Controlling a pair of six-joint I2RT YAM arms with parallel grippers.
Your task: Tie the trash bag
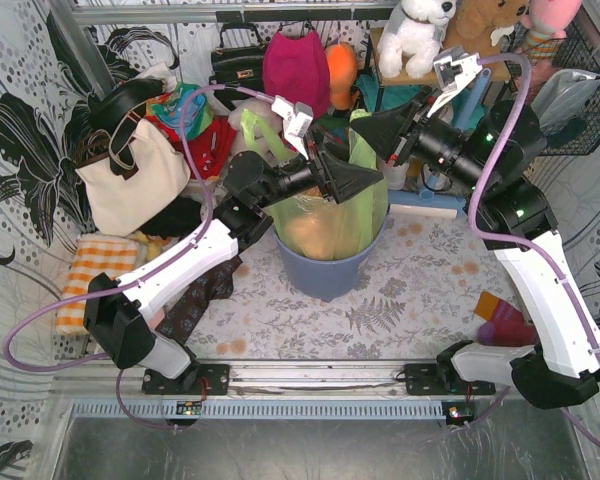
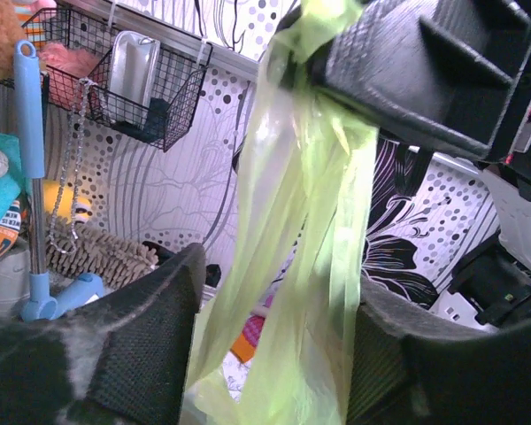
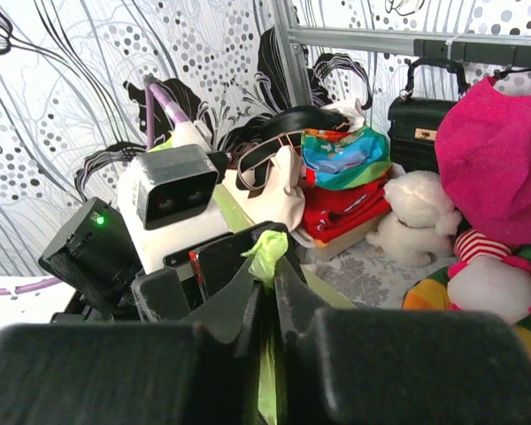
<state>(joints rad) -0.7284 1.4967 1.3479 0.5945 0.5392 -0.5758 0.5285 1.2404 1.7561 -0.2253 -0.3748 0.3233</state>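
Nearest our right wrist camera, the right gripper (image 3: 267, 276) was clenched on a twisted tuft of the trash bag (image 3: 267, 250), with the green plastic poking out just above its fingertips. We judged that it pinched so close to the end to hold the strip taut and lifted. From above, the bag sat in the round blue-grey bin (image 1: 325, 275) at the middle of the table (image 1: 420, 290), its mouth gathered upward and crumpled pinkish-brown paper showing through its side. Raised this way, the strip hung as a loose ribbon from the right gripper down between the fingers (image 2: 150, 345) of the left gripper (image 2: 274, 354). That gripper's jaws stood apart on either side of the strip, released and grasping nothing. We read this placing as preparation: one arm held the tail high so that the other could close on it lower down and work a knot. Whether any knot was formed we could not tell.
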